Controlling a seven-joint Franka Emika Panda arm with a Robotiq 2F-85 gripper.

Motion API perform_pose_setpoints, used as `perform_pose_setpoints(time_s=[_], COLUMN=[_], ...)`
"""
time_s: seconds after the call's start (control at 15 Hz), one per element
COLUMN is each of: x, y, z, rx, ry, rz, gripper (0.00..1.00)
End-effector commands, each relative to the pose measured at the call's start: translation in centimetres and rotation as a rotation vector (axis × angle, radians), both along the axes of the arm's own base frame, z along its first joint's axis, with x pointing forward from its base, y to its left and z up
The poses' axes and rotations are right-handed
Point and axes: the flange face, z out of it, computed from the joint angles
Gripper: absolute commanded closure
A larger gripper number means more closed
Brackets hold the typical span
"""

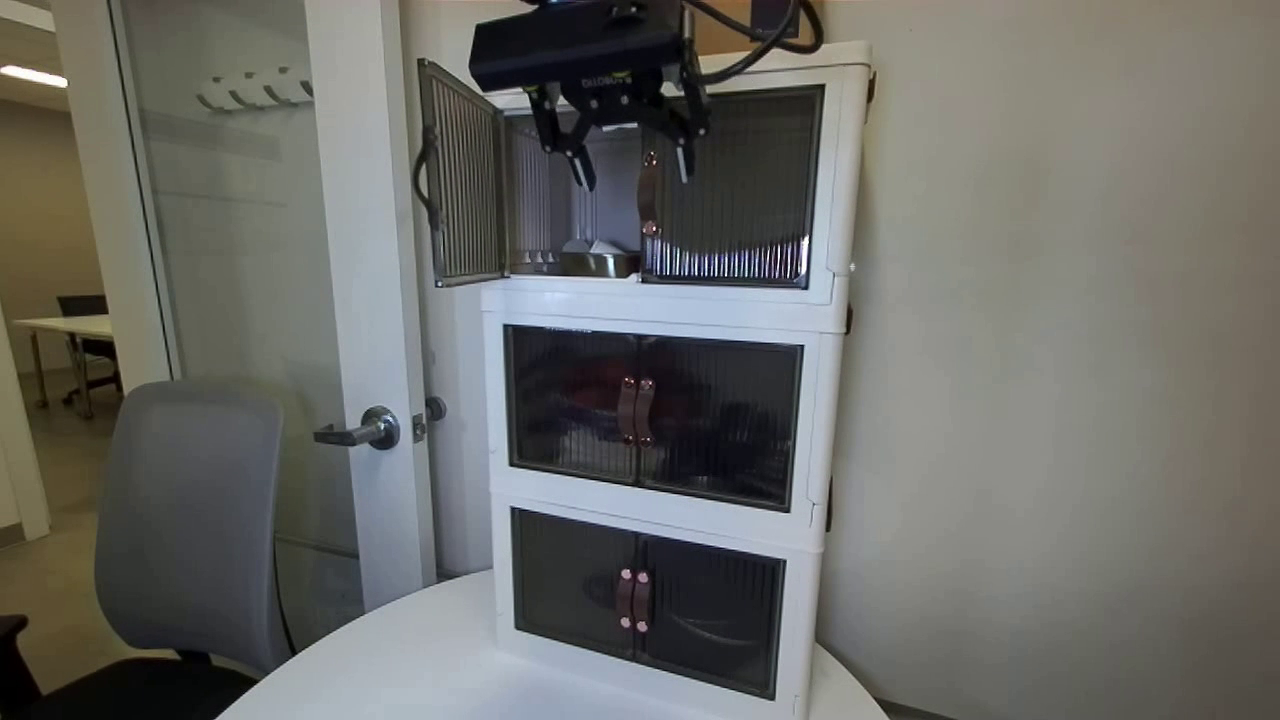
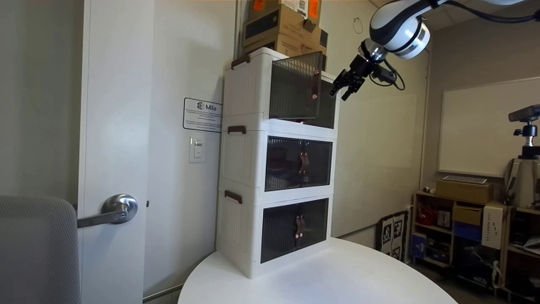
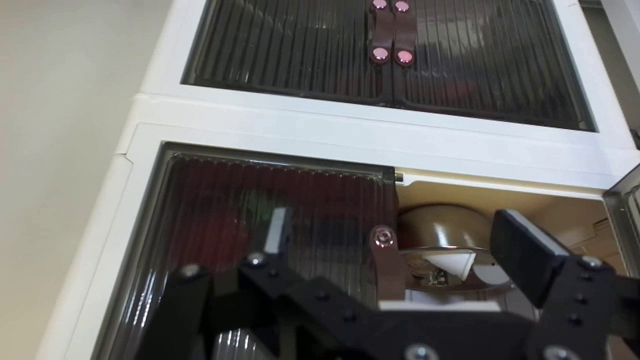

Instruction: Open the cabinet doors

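Wrist view, fingers (image 3: 525, 257): spread wide, one in front of the closed door (image 3: 320, 210), the other in front of the open half of the top compartment; whether a tip touches the panel, I cannot tell.
Cabinet doors (image 2: 295, 88): top tier, high above the counter (image 2: 358, 270); one sits flush in its frame, while the opened door (image 1: 468, 185) stands well outward, apart from the fingers in both exterior views.
Handle (image 3: 388, 270): along the closed door's free edge, between the fingers in the wrist view.
Open half: room beside that edge, with a shiny round vessel (image 3: 442, 225) and white pieces (image 3: 455, 262) inside.
Back edge: white cabinet (image 2: 242, 156) near it, by the wall (image 2: 181, 169).
Front edge: counter surface runs out to it from the cabinet's foot.
Right edge (image 1: 845, 700): curves close by the cabinet's side in an exterior view.
Left edge: grey chair (image 1: 190, 520) just beside it in an exterior view.
Overhead: cardboard boxes (image 2: 287, 36) stacked on the cabinet.
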Motion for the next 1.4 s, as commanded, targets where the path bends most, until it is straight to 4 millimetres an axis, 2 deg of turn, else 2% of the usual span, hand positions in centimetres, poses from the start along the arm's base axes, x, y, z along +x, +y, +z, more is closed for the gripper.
perform_pose_setpoints(time_s=[0.0, 0.27, 0.6, 0.93, 1.13, 1.33], x=[0.0, 0.4, 1.6, 4.2, 6.2, 8.2], y=[0.4, 0.9, 2.0, 1.9, 1.0, 1.0], z=[0.4, 0.6, -0.1, -1.1, -1.0, -0.6], rx=[-0.013, -0.046, -0.062, -0.073, -0.088, -0.099], ry=[-0.042, -0.072, -0.079, -0.121, -0.154, -0.188], rz=[-0.006, 0.0, 0.059, 0.049, 0.026, 0.029], gripper=[0.0, 0.0, 0.0, 0.0, 0.0, 0.0])
